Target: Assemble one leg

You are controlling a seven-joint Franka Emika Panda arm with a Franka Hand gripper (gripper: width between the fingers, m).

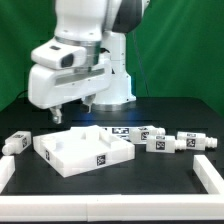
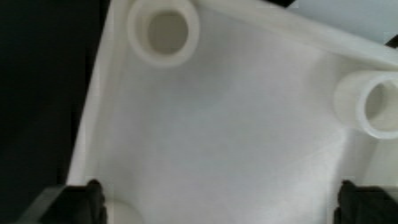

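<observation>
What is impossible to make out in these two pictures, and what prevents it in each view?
- Wrist view: the small white plastic legs do not appear; the large white square tray-like part fills the frame.
- Wrist view: the gripper fingertips are cut off by the picture's edge.
- Exterior view: the leg tags are too small to read.
- Exterior view: the marker board is partly hidden behind the tray-like part.

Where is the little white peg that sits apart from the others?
The lone peg lies on the table at the exterior view's left, beside the white tray but not touching it; the other pegs lie at the exterior view's right.
</observation>
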